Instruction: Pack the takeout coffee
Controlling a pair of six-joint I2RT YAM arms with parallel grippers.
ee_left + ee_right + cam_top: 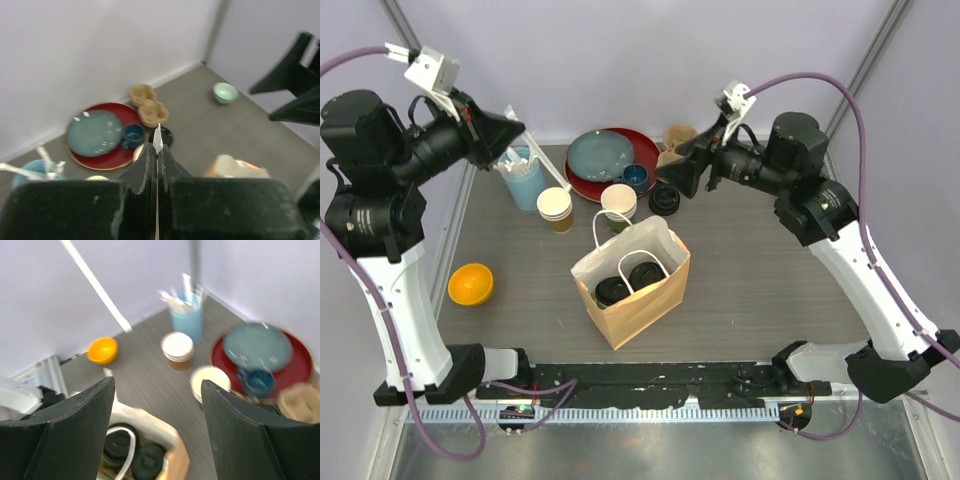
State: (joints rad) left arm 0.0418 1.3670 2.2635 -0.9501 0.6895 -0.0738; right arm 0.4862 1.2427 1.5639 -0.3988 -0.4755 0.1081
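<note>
Two cups with black round lids, one (613, 291) beside the other (642, 274), stand inside the open brown paper bag (642, 310) at the table's middle. Their sides are mostly hidden by the bag. Both lidded cups, the left (118, 444) and the right (150, 462), also show in the right wrist view. My left gripper (516, 128) is raised at the far left above the stirrer cup. It (157, 149) is shut on a thin white stirrer (158, 138). My right gripper (682, 178) is open and empty, raised behind the bag; it (157, 385) points to the left, almost level.
A light-blue cup of white stirrers (523, 176), a brown cup stack (555, 208), a green cup stack (618, 203) and a loose black lid (665, 199) stand behind the bag. A red plate (640, 148) holds a blue plate and blue cup. A cardboard cup holder (676, 138) and an orange bowl (470, 283) are also there.
</note>
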